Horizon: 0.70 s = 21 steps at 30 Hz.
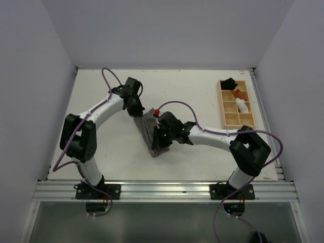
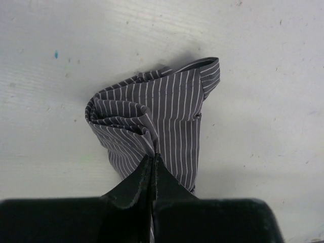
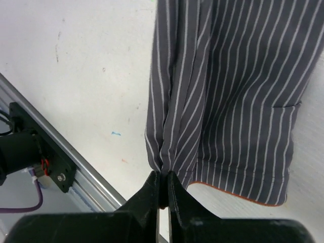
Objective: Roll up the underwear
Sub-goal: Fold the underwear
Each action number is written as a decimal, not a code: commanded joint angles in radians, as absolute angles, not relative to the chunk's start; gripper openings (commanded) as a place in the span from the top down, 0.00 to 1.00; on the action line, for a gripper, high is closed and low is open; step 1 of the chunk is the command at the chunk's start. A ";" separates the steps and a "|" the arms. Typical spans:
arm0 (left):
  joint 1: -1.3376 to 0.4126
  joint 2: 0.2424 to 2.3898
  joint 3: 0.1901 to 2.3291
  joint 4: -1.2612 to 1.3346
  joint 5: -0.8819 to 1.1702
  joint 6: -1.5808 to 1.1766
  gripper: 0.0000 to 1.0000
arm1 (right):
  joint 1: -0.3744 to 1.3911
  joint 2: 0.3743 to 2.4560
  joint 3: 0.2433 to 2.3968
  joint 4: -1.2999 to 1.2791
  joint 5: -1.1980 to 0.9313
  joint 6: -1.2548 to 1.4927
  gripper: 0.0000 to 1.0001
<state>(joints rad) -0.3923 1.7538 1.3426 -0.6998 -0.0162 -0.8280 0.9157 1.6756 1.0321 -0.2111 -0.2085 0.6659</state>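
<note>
White tabletop (image 1: 202, 86), striped grey cloth underwear (image 1: 149, 129) lying diagonally mid-frame: my left gripper (image 2: 153, 157) is clamped on its upper end, my right gripper (image 3: 163, 174) on its lower end.

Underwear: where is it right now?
Top view: the underwear is at the middle of the table, held between both arms: the left gripper pinches its far end, the right gripper its near end, well left of the wooden tray.

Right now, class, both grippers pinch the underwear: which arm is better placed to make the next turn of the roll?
Probably the left: the left gripper is shut on the underwear beside its coiled end, while the right gripper clamps the near end of the folded edge and can anchor it.
</note>
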 commanded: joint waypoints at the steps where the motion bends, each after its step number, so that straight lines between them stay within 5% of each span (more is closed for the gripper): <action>1: -0.433 1.799 1.460 -0.759 -0.117 -0.842 1.00 | 0.882 1.631 1.017 -0.129 -0.276 0.680 1.00; 21: -0.451 2.029 1.663 -0.715 -0.067 -0.795 1.00 | 0.727 1.695 1.063 -0.219 -0.282 0.632 1.00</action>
